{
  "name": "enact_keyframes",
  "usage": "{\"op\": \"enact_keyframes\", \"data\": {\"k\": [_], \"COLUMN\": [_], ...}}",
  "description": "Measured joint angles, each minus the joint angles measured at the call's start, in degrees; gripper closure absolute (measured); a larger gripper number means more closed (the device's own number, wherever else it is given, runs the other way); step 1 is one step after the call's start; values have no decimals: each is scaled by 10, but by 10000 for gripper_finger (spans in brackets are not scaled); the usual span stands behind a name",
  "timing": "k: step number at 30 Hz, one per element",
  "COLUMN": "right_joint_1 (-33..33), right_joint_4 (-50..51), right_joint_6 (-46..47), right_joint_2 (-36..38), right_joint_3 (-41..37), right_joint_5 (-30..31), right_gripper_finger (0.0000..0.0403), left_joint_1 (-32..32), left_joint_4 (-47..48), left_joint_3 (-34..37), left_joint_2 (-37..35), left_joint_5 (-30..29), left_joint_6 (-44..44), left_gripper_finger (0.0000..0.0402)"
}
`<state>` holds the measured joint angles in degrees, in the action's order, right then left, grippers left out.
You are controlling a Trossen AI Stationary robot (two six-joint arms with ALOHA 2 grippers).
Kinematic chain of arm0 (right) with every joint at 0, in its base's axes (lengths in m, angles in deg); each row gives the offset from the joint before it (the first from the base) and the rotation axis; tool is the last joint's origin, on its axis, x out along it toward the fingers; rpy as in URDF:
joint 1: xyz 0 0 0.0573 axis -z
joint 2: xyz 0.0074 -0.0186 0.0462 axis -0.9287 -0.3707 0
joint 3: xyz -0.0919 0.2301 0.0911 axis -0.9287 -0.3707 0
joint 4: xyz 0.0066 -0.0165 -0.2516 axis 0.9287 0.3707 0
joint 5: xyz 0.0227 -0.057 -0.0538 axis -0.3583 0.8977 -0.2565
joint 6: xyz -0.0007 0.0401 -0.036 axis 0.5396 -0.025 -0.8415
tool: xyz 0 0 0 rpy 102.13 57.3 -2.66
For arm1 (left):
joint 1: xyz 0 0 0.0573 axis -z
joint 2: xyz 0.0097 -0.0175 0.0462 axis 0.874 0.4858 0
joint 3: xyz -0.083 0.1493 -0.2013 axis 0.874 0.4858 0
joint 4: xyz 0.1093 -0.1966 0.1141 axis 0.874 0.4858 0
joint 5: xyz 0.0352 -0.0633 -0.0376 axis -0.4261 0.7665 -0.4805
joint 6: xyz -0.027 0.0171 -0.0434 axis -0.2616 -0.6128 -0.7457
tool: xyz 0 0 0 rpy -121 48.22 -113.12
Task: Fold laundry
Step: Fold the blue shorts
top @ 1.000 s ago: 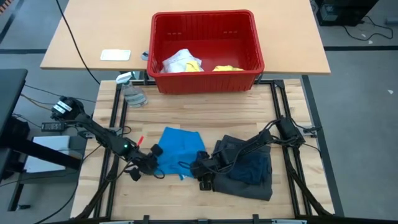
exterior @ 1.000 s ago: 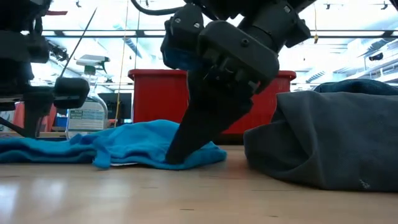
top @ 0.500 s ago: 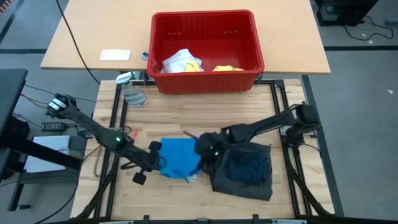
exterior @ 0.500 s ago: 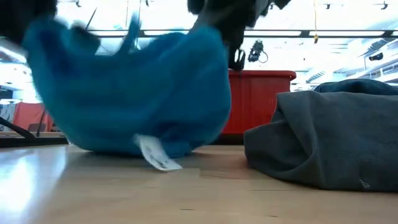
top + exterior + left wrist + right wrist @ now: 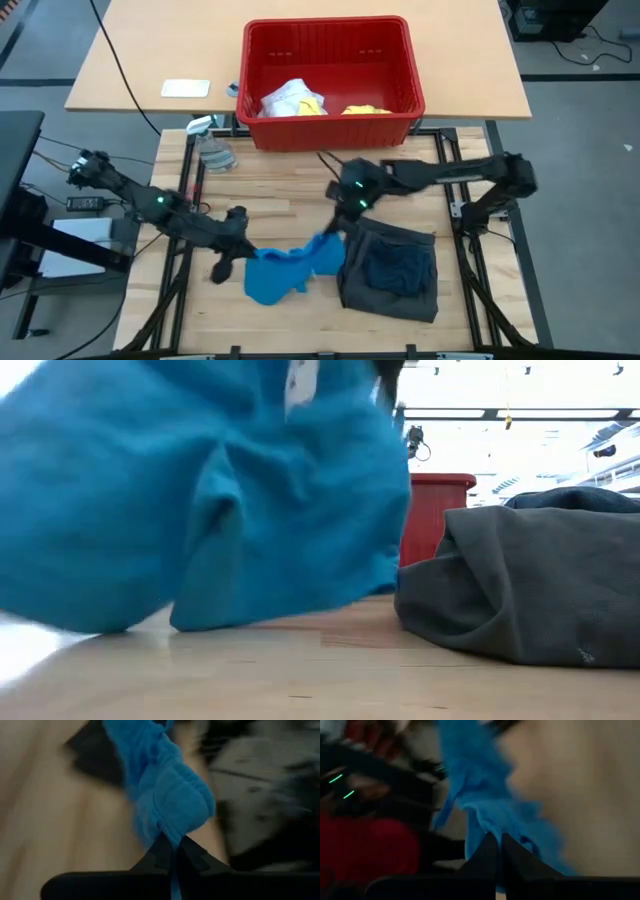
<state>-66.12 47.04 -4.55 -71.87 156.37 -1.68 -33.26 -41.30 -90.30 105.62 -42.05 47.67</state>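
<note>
The bright blue piece [image 5: 283, 272] hangs bunched between my two grippers over the near middle of the table, and it fills the left of the low view [image 5: 200, 500]. My left gripper [image 5: 243, 252] is shut on its left end and my right gripper [image 5: 334, 236] on its right end. The dark grey shorts [image 5: 390, 275] lie in a heap on the table at the right, with the navy piece [image 5: 396, 268] on top of them. A yellow shirt [image 5: 366, 109] lies inside the red basket. My left gripper pinches a bunched edge of the blue piece [image 5: 170, 837] between its two fingers, slanting down from the table's left side. The cloth hangs beyond and below the fingers. My right gripper pinches a gathered edge of the blue piece [image 5: 492, 827] between its two fingers, slanting down from the table's right side. The cloth sags slack between the two holds, and its lowest fold [image 5: 200, 622] is at or just above the tabletop.
The red slotted basket [image 5: 262, 55] stands at the far middle and holds white and yellow cloth. A clear spray bottle [image 5: 211, 146] lies at the far left of the table. A white flat object [image 5: 185, 88] lies on the table behind.
Both grippers have risen with the blue piece. It lay flat on the table and now hangs bunched between them, lifted almost clear. My right gripper has also gone toward the table's far edge, away from the shorts. Both wrists have rolled.
</note>
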Motion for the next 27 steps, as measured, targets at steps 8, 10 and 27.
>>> {"op": "enact_keyframes", "data": {"k": [8, 10, 27], "right_joint_1": [117, 136, 57], "right_joint_4": [-84, -131, -191], "right_joint_6": [-14, 4, 40], "right_joint_2": [-172, -203, -213], "right_joint_3": [-1, -2, 0], "right_joint_5": [54, 62, 132], "right_gripper_finger": [354, 318, 242], "left_joint_1": [-75, -97, -160], "left_joint_4": [92, 89, 91], "left_joint_3": [144, 182, 218], "left_joint_2": [7, 7, -19], "left_joint_5": [-116, -118, -127], "left_joint_6": [-310, -356, -400], "left_gripper_finger": [392, 387, 302]}}
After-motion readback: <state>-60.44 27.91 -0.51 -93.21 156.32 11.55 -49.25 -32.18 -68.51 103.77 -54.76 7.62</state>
